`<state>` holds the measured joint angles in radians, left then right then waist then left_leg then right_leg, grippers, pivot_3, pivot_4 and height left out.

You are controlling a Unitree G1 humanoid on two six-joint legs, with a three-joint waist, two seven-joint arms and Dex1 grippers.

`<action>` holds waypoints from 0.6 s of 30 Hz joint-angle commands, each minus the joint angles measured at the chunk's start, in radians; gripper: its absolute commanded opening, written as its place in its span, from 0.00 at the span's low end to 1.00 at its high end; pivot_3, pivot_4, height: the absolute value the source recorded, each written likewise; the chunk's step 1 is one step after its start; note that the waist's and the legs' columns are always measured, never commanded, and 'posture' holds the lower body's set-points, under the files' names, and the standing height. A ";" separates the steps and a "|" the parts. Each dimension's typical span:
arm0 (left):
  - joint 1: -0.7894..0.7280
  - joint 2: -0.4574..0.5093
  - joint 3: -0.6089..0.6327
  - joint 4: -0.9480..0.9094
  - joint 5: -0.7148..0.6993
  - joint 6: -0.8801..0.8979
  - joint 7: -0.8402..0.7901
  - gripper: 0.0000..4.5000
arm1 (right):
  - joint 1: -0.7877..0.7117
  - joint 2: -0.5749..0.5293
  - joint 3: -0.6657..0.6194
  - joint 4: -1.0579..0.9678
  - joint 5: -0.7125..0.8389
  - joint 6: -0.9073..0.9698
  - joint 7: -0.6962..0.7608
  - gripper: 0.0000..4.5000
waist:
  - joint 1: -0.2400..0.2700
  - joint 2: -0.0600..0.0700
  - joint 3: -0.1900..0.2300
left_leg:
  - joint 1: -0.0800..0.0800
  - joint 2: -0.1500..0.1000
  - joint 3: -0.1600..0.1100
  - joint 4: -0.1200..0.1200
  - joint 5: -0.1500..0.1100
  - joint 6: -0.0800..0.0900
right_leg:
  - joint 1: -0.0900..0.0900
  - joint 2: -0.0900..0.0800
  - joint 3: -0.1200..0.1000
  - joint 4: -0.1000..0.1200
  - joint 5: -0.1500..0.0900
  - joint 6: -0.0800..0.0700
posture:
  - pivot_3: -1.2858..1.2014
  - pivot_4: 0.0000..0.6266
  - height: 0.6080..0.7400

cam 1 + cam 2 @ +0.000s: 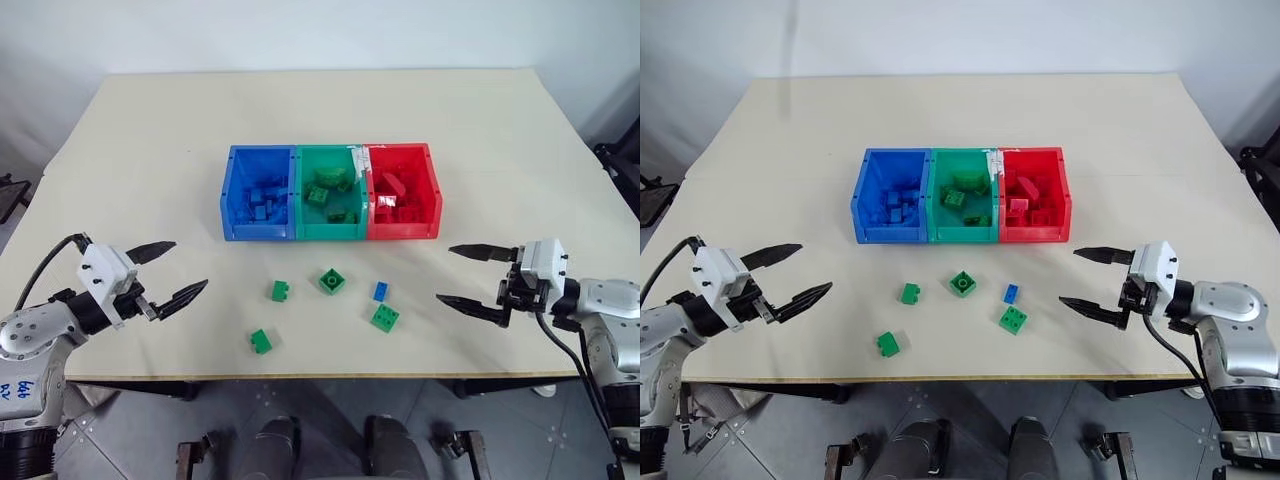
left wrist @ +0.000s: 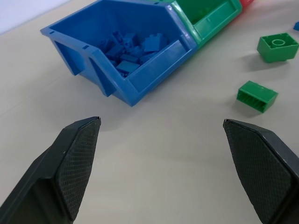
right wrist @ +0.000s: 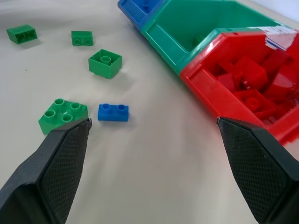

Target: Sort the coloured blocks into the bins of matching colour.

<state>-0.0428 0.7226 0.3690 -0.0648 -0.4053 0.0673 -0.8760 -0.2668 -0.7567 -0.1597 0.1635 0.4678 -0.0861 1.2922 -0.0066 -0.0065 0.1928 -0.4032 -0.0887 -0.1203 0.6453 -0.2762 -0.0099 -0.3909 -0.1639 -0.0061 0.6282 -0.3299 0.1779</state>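
Both grippers level, left gripper, right gripper (jaws wide)

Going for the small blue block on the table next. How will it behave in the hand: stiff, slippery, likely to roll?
The blue block looks like hard moulded plastic, so probably stiff and light. Its flat sides and flat base suggest it will slide when nudged, not roll. It is small and glossy-looking, so it may slip or twist out of a loose pinch; a green block sits close beside it and could get bumped.
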 commanded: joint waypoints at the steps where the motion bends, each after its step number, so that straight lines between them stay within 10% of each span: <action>1: 0.001 -0.002 -0.008 -0.003 0.018 -0.028 0.008 0.99 | 0.007 0.015 -0.018 -0.031 0.014 -0.001 -0.017 1.00 | 0.003 0.000 0.000 | 0.000 0.000 0.000 0.000 0.000 0.000 | 0.000 0.000 0.000 0.000 0.000 0.000 | 0.52 0.24 1.00; 18: -0.146 -0.074 -0.392 -0.158 -0.025 0.046 -0.233 0.99 | 0.401 -0.071 -0.302 -0.118 0.032 0.017 -0.055 1.00 | 0.023 0.000 0.000 | 0.000 -0.002 0.004 0.002 0.000 0.001 | 0.001 0.000 0.000 -0.001 0.000 0.000 | 0.52 0.24 1.00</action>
<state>-0.1757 0.6434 -0.0162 -0.1812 -0.4322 0.1357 -1.0839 0.1379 -0.8082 -0.4360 0.0526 0.4928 -0.0490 1.2282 0.0165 -0.0065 0.1928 -0.4028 -0.0901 -0.1146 0.6471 -0.2767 -0.0093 -0.3902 -0.1639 -0.0061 0.6276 -0.3297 0.1782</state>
